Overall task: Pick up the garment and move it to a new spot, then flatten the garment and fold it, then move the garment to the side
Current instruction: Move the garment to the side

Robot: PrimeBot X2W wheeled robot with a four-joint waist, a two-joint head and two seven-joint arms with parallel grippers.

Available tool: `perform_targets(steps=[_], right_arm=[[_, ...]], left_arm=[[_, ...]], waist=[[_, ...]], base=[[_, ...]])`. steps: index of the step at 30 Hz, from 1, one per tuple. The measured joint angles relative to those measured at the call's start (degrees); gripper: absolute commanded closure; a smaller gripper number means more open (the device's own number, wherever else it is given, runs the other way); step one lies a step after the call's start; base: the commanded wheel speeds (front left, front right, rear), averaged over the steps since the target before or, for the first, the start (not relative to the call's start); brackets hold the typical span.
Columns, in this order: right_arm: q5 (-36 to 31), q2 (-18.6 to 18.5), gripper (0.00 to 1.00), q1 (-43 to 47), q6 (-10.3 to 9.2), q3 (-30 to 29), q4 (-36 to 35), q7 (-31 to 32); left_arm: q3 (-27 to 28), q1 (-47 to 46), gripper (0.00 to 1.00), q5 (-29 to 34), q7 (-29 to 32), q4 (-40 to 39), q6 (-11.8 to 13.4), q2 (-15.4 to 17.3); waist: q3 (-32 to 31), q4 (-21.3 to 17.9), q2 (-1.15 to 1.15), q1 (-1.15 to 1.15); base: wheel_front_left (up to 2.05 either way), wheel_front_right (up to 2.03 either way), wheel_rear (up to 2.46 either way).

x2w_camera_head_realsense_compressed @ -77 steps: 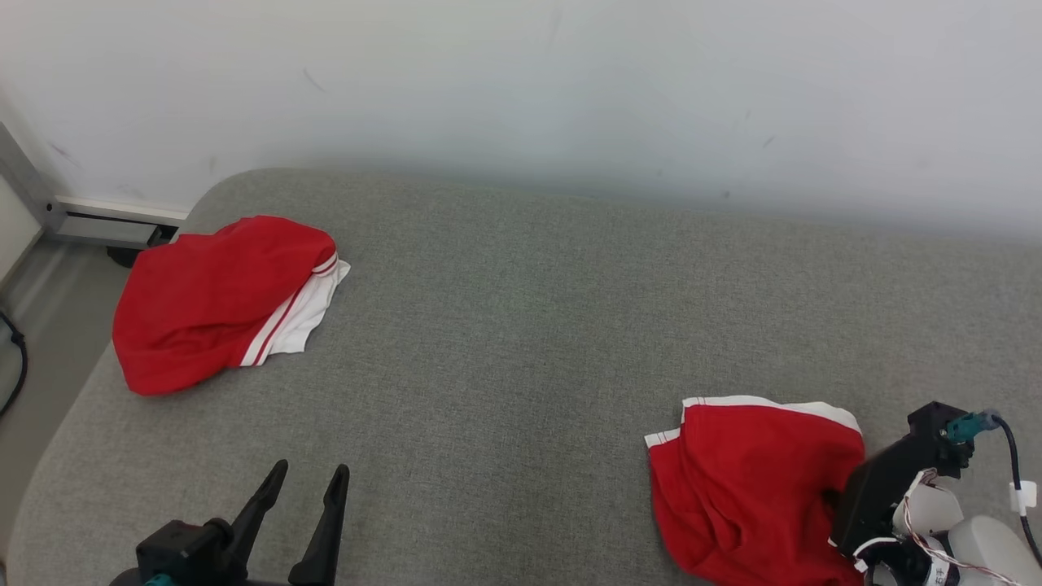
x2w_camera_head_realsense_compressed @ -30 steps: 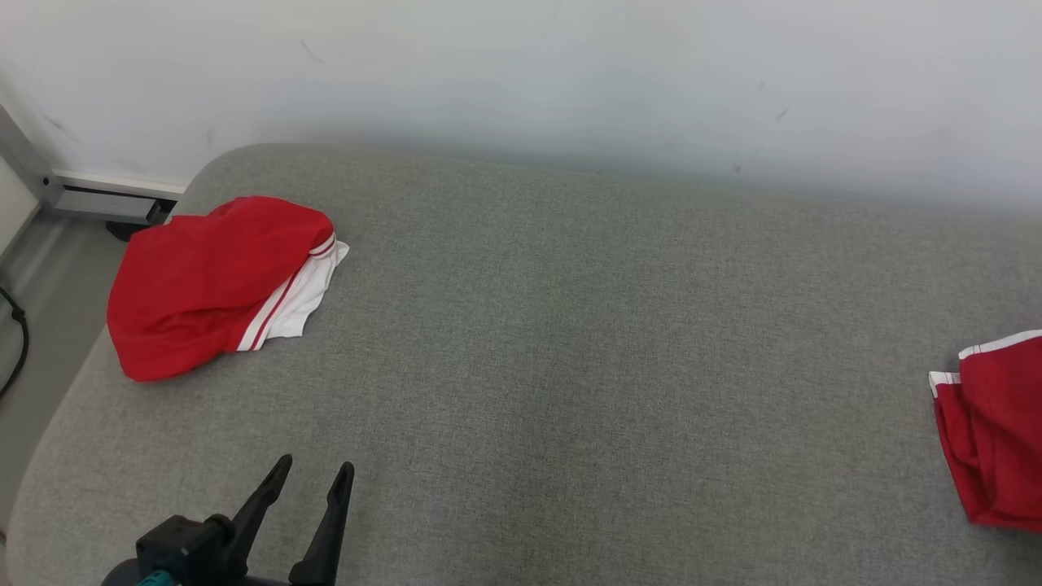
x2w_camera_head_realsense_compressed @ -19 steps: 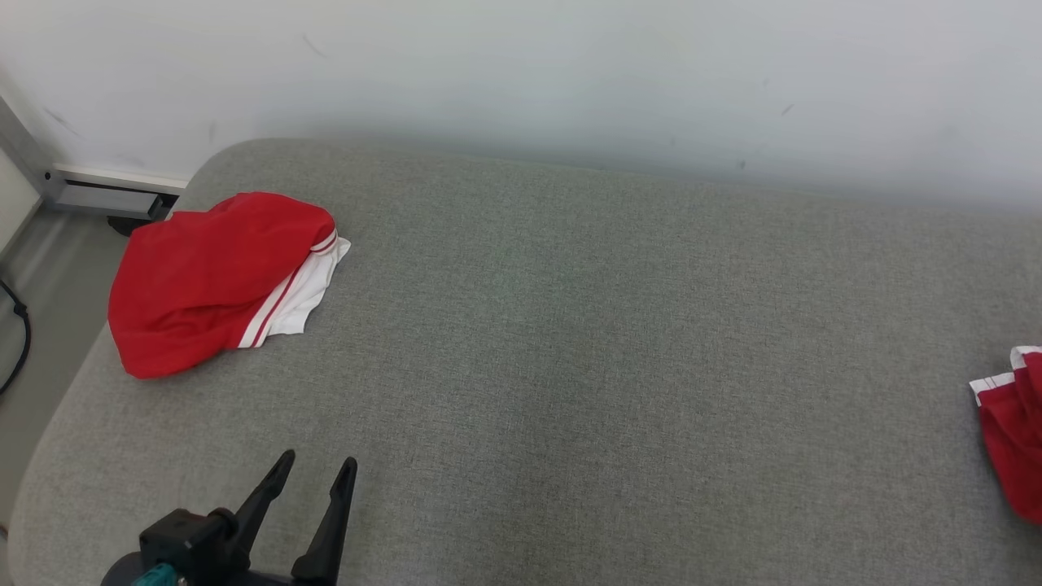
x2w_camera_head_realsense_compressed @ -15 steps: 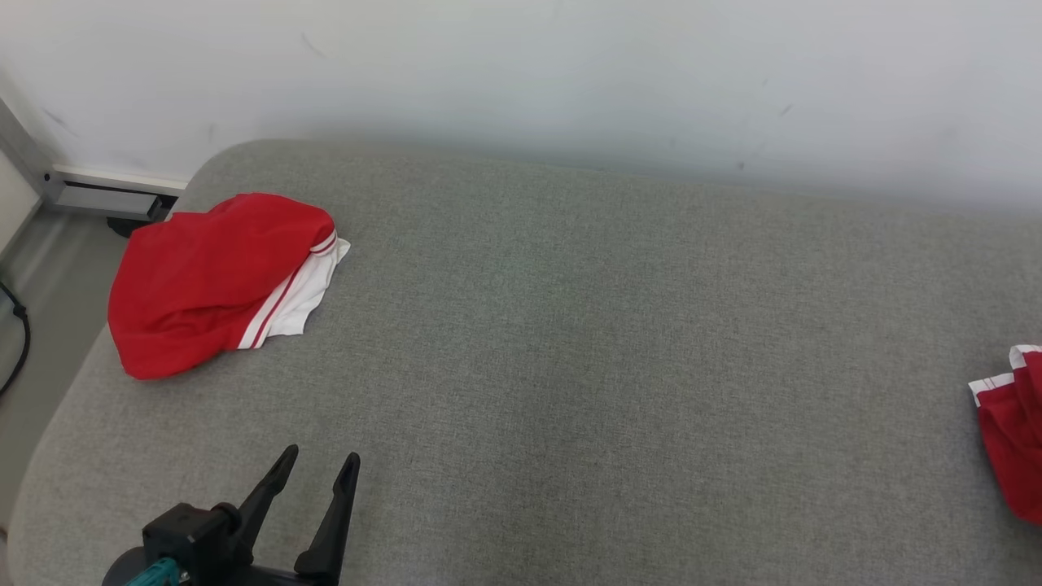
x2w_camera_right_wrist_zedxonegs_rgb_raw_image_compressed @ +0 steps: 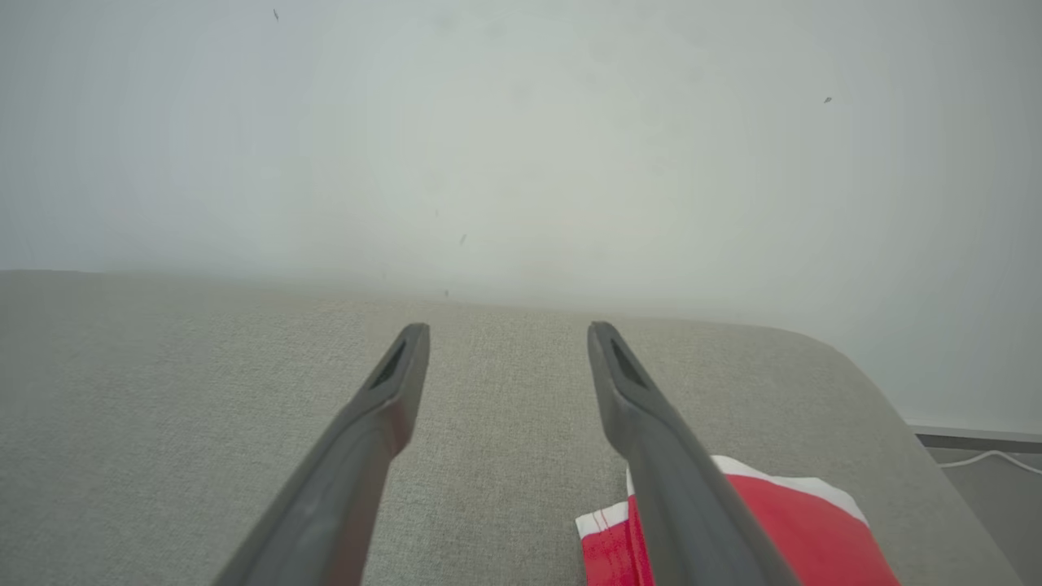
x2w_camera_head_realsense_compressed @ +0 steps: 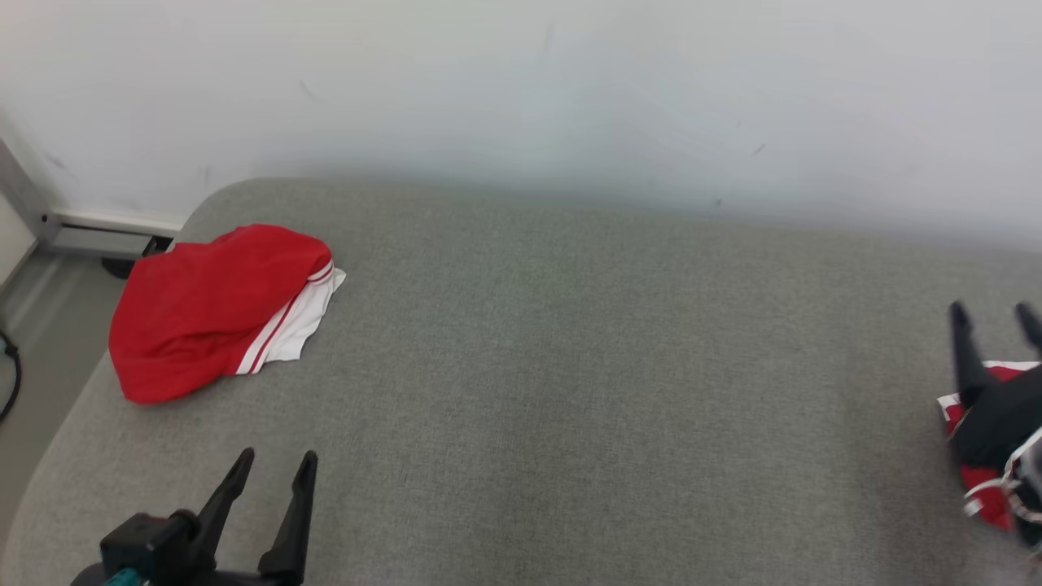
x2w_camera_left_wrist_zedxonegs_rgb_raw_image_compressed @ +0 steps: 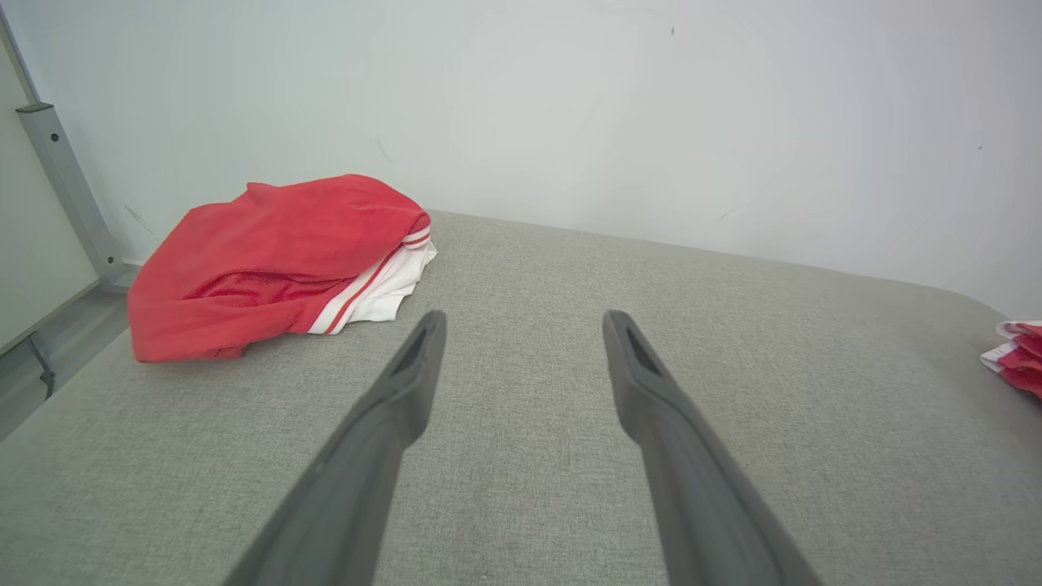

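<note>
right claw [x2w_camera_head_realsense_compressed: 993,313]: spread, empty, over folded garment [x2w_camera_right_wrist_zedxonegs_rgb_raw_image_compressed: 798,529], parked aside as finished.
left claw [x2w_camera_head_realsense_compressed: 277,456]: mine too, spread, empty, facing crumpled garment [x2w_camera_head_realsense_compressed: 203,313].

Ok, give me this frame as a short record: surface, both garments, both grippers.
surface: grey cushioned top against a white wall
left garment: red with white trim, crumpled at the far left corner, nothing touching it
right garment: red and white, lying at the right end under the right gripper
left gripper: open, empty, over bare surface
right gripper: open, empty, garment not between its fingers
</note>
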Motion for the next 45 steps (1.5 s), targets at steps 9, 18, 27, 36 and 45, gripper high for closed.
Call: perform_targets(steps=[9,18,27,36,45], right_arm=[[0.9,9.3,0.00,9.7,-1.42,2.0,-6.2,-5.8],[1.4,12.2,0.00,17.1,-2.71,2.3,-8.8,-8.6],[2.9,14.1,0.00,21.5,-3.07,2.3,-9.1,-9.3],[3.1,15.2,0.00,21.3,-0.86,6.1,-9.9,-9.2],[3.3,15.5,0.00,21.2,-0.03,6.6,-10.3,-9.2]], left_arm=[[3.3,4.0,0.00,0.8,-2.6,0.0,0.5,-0.3],[4.6,6.7,0.00,3.6,-3.6,-1.5,0.5,-1.5],[7.0,7.7,0.00,4.5,-3.6,-1.0,0.5,-2.9],[8.4,8.8,0.00,5.8,-3.0,-0.5,0.6,-3.6],[8.4,8.8,0.00,6.6,-1.9,-1.2,0.6,-4.3]], waist=[[-3.3,-2.5,0.00,0.00],[-5.7,-5.3,0.00,-0.01],[-6.4,-6.6,0.00,-0.01],[-6.4,-6.5,0.00,0.00],[-6.3,-5.8,0.00,0.00]], base=[[0.00,0.00,0.00],[0.00,0.00,0.00],[0.00,0.00,0.00],[0.00,0.00,0.00],[0.00,0.00,0.00]])
